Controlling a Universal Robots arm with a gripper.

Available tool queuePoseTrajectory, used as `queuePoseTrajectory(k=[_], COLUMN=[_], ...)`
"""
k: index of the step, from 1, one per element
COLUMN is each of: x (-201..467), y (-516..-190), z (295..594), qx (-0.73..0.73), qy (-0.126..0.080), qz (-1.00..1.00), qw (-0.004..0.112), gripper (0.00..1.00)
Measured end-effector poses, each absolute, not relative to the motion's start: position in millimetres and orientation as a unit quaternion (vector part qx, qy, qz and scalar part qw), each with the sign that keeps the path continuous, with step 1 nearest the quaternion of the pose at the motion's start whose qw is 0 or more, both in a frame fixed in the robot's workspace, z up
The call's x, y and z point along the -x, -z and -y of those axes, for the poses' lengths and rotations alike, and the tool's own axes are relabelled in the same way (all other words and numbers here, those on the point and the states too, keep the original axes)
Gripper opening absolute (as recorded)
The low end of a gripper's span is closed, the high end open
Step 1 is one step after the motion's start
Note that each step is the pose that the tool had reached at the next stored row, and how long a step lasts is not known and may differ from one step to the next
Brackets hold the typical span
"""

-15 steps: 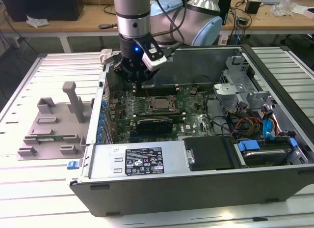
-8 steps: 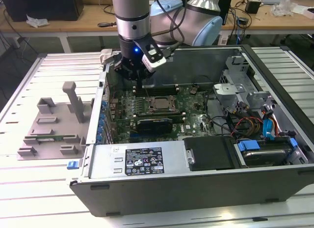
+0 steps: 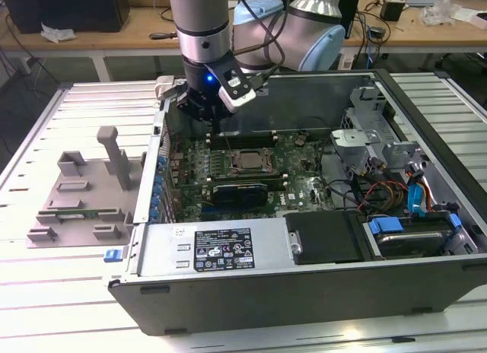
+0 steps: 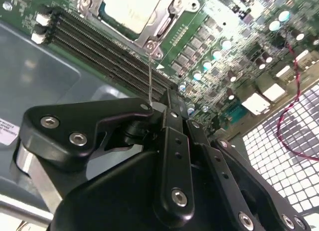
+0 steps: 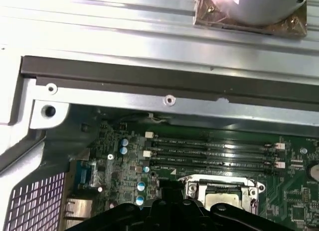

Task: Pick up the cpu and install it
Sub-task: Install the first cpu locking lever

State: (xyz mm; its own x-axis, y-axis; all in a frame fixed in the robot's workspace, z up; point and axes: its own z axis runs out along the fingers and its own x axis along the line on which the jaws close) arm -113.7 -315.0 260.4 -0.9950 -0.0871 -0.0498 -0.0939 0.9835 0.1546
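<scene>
Cpu (image 4: 130, 7): dull silver square, seated in socket frame (image 4: 167, 22).
Exterior view: gripper (image 3: 211, 125) hangs near frame; its opening cannot be told.

The cpu (image 4: 130, 8) runs off the second wrist view's edge

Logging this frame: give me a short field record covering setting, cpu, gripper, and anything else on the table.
setting: open computer case on a slatted table
cpu: lying in the socket on the motherboard
gripper: inside the case, over the memory slots beside the socket, apart from the cpu
other: grey fixture on the table, at the exterior view's left of the case
</scene>
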Motion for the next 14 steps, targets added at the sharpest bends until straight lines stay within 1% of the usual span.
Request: queuePoseTrajectory(k=[2, 14], x=[113.8, 78.3], y=[-260.4, -258.8], z=[314.9, 318.3], qx=[0.045, 0.043], qy=[-0.089, -0.089], qz=[-0.995, -0.995], qw=[0.022, 0.021], gripper=[0.11, 0.11])
